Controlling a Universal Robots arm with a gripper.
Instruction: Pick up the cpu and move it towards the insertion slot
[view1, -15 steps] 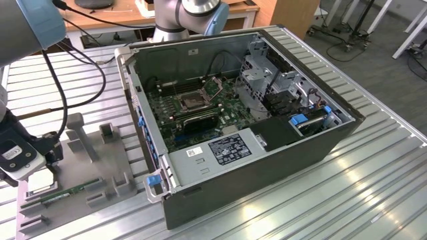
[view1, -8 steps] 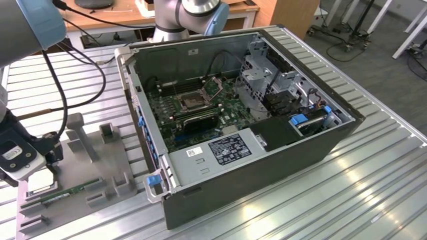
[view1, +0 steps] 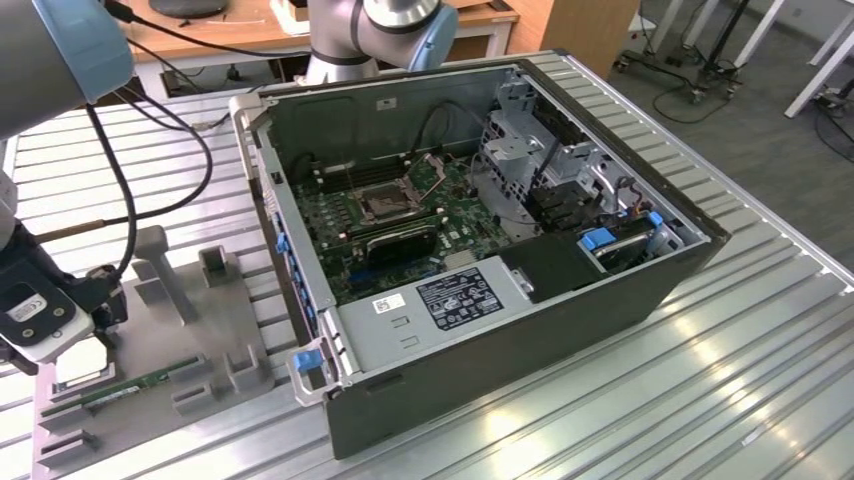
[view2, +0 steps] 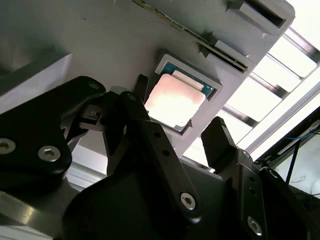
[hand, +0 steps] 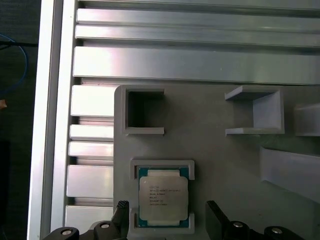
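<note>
At the exterior view's left the arm (view1: 38, 300) bends down over the grey fixture (view1: 247, 315), its wrist low above the plate's left edge. The gripper (hand: 167, 207) hangs open, one finger (hand: 121, 209) on each side of the cpu (hand: 163, 199), with a gap at both. The cpu lies flat in the fixture's square recess. Raised lips border two of its edges; the other two face the fingers. Right of the fixture, well apart, the insertion slot (view1: 382, 205) lies inside the open computer case (view1: 507, 370).

cpu (hand: 163, 198) flanks: gap to each gripper (hand: 167, 205) finger | obstacle: raised holder rim (hand: 162, 163) around cpu
</note>
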